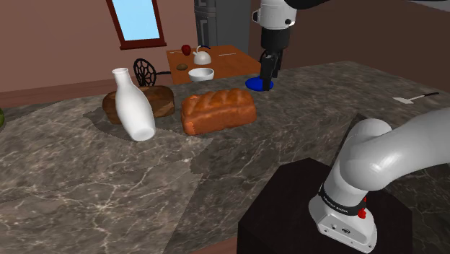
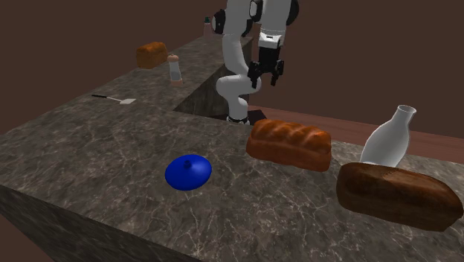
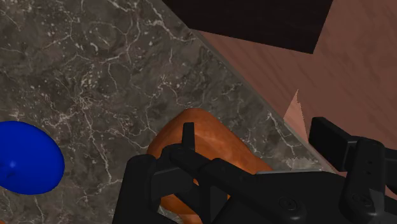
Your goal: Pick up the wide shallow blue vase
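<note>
The wide shallow blue vase (image 2: 188, 172) rests on the dark marble counter (image 2: 97, 141), close to its far edge in the shoulder view, where the hand partly covers the vase (image 1: 254, 85). My black gripper (image 2: 266, 80) hangs open well above the counter with nothing between its fingers; the shoulder view has the gripper (image 1: 268, 72) right over the vase's spot. In the wrist view the vase (image 3: 25, 159) lies off to the side of the gripper (image 3: 254, 137), and an orange-brown bread loaf (image 3: 203, 137) sits beneath the fingers.
The orange-brown loaf (image 1: 218, 110) lies near the vase, with a tall white bottle-shaped vase (image 1: 133, 104) and a dark loaf (image 1: 162, 101) beyond it. A spatula (image 2: 115, 97), a shaker (image 2: 175, 69) and another loaf (image 2: 151, 53) sit on the side counter. A wooden table (image 1: 231, 65) stands behind.
</note>
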{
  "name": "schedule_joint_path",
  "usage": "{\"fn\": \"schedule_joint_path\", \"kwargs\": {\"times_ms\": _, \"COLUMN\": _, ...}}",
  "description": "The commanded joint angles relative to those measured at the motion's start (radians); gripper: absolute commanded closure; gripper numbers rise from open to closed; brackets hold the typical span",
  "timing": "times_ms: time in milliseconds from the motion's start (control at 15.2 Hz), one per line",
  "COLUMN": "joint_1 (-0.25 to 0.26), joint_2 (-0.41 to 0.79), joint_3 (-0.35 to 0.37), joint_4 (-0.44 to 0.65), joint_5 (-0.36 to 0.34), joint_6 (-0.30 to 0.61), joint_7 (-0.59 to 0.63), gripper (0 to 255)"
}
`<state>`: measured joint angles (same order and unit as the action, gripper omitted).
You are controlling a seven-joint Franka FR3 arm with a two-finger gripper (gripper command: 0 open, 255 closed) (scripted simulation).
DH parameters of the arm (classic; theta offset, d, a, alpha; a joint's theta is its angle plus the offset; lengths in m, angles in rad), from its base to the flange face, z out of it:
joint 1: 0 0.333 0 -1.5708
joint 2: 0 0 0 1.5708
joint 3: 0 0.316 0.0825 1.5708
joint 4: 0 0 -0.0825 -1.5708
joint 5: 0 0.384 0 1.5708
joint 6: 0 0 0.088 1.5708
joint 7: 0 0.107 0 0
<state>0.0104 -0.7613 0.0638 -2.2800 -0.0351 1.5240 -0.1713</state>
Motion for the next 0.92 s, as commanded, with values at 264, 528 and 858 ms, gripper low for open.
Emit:
{"fn": "schedule_joint_path", "kwargs": {"times_ms": 264, "joint_1": -0.026, "joint_2": 0.072, "joint_3": -0.074, "joint_4": 0.013, "joint_5": -0.043, "joint_6": 0.069, "joint_7": -0.078, "gripper": 0}}
{"fn": "schedule_joint_path", "kwargs": {"times_ms": 528, "joint_1": -0.049, "joint_2": 0.16, "joint_3": -0.146, "joint_4": 0.046, "joint_5": -0.075, "joint_6": 0.137, "joint_7": -0.154, "gripper": 0}}
{"fn": "schedule_joint_path", "kwargs": {"times_ms": 858, "joint_1": -0.071, "joint_2": 0.289, "joint_3": -0.233, "joint_4": 0.114, "joint_5": -0.094, "joint_6": 0.213, "joint_7": -0.25, "gripper": 0}}
